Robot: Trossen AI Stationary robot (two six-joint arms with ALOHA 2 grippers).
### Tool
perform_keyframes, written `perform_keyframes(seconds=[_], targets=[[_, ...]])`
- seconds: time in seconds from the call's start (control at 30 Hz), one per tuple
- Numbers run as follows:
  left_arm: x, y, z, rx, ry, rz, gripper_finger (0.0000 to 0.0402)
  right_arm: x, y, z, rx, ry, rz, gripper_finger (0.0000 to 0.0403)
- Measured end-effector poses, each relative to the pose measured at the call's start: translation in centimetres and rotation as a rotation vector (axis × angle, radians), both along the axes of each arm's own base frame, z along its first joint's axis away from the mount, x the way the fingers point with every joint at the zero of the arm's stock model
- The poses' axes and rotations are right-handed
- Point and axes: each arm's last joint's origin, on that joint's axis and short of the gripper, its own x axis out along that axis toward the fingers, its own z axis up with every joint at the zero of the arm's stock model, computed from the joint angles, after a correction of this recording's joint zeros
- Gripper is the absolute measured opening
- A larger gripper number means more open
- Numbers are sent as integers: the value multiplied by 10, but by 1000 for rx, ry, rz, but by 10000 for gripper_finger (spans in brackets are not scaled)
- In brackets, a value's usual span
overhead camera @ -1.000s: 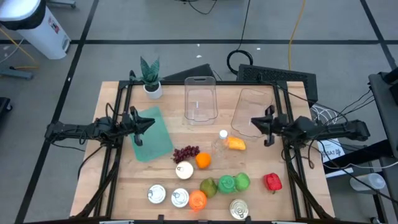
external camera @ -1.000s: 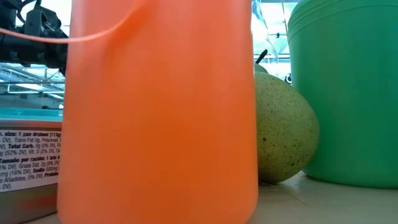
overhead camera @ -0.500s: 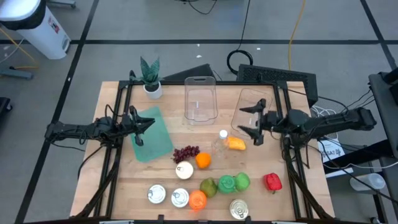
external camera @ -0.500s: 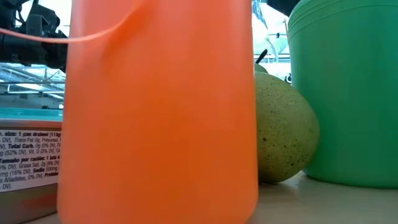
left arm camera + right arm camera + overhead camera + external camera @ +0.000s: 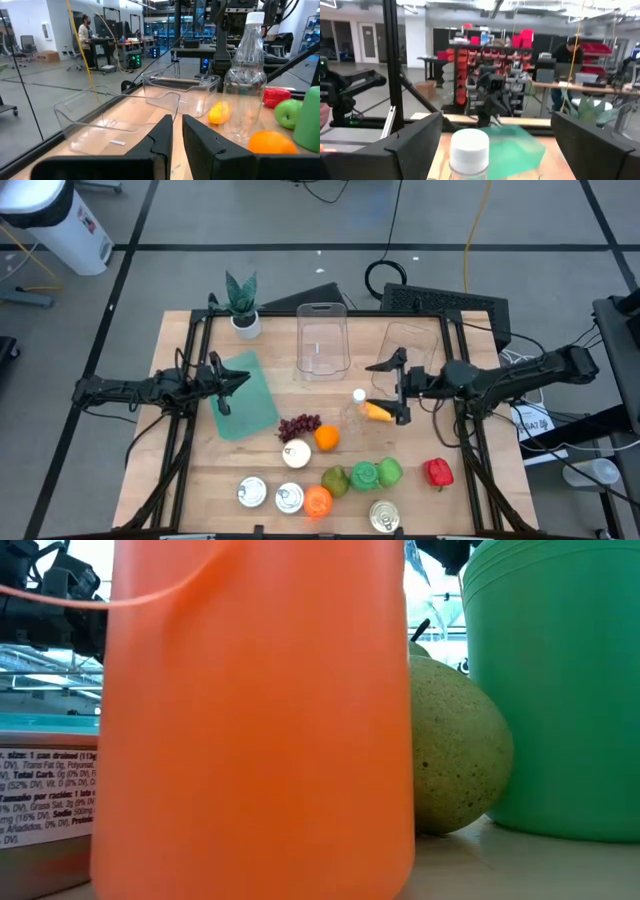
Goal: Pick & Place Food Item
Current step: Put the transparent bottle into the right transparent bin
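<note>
gaping wide — right tool (image 5: 388,389) over yellow fruit (image 5: 377,411)

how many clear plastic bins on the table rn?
2. One clear bin stands at the table's far edge near the middle; the second clear bin sits tilted just right of it, beside the right gripper. None look hidden.

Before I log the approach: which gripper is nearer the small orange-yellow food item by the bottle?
Right. The right gripper is open right beside the orange-yellow item; the left gripper, shut, sits far across over the green board.
</note>
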Motion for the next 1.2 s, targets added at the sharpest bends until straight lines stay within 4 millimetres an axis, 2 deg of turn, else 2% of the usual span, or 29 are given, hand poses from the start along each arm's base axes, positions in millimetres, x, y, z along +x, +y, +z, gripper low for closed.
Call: perform_keyframes(seconds=[0.37,0.83,1.2], targets=[[0,0,0,-6,-2,8,51,18,1,-13,22,7,-6,366],[0,0,1,-2,-14,8,51,20,1,-21,104,91,5,366],[0,0,2,1,-17,8,51,20,2,-24,82,112,29,366]])
